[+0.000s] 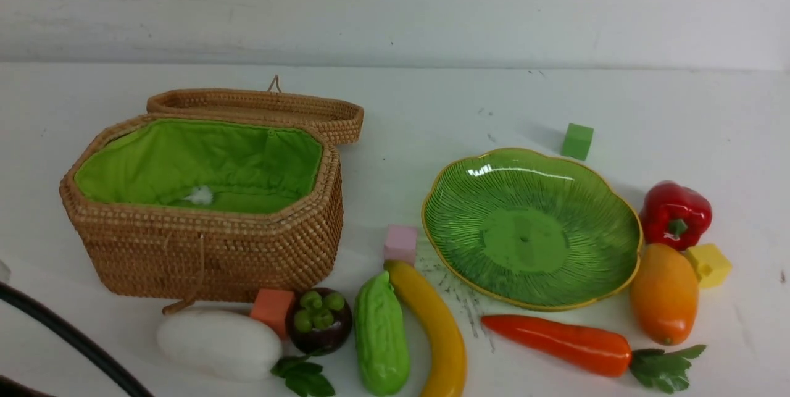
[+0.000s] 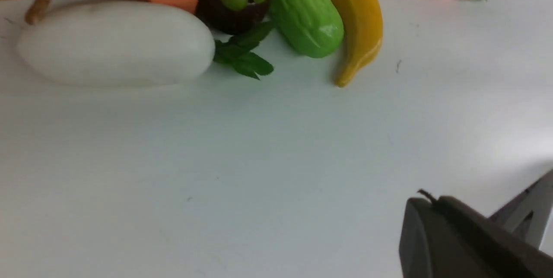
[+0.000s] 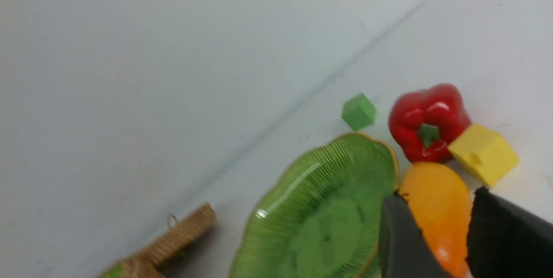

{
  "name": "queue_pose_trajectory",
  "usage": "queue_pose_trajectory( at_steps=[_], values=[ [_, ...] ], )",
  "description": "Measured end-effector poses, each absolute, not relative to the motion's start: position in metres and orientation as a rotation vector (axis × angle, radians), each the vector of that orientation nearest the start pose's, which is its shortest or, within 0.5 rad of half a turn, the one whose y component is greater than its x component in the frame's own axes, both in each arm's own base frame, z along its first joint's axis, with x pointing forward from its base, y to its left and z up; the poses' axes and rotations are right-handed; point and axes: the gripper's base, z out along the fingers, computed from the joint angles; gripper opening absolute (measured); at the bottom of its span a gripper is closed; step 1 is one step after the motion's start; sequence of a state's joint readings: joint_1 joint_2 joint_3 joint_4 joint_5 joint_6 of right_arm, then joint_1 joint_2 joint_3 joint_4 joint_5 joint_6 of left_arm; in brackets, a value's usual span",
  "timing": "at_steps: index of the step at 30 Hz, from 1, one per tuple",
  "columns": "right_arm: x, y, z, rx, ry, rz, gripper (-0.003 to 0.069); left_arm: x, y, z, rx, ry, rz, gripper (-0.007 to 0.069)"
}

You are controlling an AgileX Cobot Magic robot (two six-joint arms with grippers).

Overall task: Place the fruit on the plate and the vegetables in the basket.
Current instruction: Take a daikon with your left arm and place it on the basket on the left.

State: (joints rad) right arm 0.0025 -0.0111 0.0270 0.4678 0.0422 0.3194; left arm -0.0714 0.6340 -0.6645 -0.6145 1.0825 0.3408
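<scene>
Right gripper, jaws apart, sighting mango at plate's 4 o'clock; no pick starting; next: close empty, mango staying put; left gripper: cannot tell.

1. White table, scuffed near the green plate; basket stands at left, lid open
2. Front row, left to right: radish, orange cube, mangosteen, cucumber, banana, carrot
3. Pink cube between basket and plate; mango, yellow cube, pepper right of plate; green cube behind it
</scene>
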Motion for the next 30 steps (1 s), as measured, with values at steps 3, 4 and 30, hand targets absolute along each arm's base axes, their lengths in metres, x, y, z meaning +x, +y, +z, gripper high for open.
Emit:
queue_pose_trajectory(
  at_steps=[3,4,30],
  values=[
    [0.052,0.011,0.222,0.518,1.547,0.71,0.0196,0.092,-0.059,0.32,0.482,2.353,-0.685,-0.0013],
    [0.048,0.014,0.239,0.454,1.577,0.713,0.0173,0.093,-0.061,0.322,0.516,2.352,-0.685,-0.0013],
    [0.014,0.042,0.412,-0.77,2.0,0.475,0.001,0.193,-0.118,0.262,1.539,2.412,-0.013,-0.0013]
  ],
)
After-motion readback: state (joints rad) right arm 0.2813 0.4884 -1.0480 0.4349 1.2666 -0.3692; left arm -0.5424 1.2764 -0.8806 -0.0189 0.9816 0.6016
